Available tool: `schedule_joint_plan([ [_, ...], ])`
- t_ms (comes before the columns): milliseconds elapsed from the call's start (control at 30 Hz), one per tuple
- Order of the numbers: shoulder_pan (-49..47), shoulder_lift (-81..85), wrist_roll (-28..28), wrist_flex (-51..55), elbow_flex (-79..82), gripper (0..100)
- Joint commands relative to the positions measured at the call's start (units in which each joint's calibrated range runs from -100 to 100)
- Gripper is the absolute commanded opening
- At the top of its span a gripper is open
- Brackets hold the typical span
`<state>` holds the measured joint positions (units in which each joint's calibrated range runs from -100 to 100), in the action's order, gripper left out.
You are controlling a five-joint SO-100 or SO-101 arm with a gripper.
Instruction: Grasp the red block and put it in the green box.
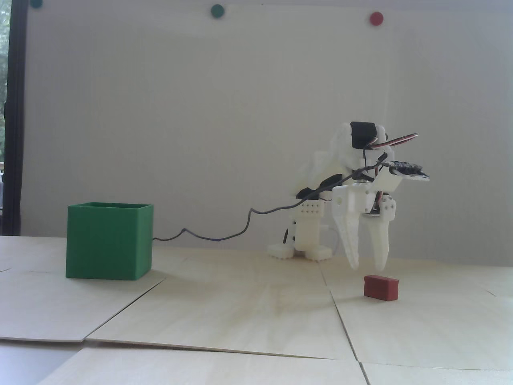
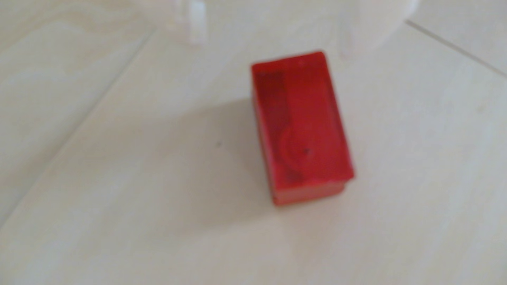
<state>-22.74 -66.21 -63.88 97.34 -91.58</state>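
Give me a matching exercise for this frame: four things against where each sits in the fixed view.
Things:
1. red block
2. green box
3. gripper
4. red wall dot

Places:
A. hanging open just above the block
B. on the table, at the left
C. high on the wall, right of centre
D. flat on the table, at the right

Pairs: 1-D, 2-B, 3-A, 4-C

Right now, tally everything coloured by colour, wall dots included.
Red: 2, the red block and one wall dot.
Green: 3, the green box and two wall dots.
Total: 5.
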Motion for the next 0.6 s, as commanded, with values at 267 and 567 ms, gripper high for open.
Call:
schedule_joint_plan([
  [267, 0.10, 7.43, -0.51, 1.23, -4.16, 18],
  [567, 3.40, 8.06, -1.86, 0.72, -4.69, 18],
])
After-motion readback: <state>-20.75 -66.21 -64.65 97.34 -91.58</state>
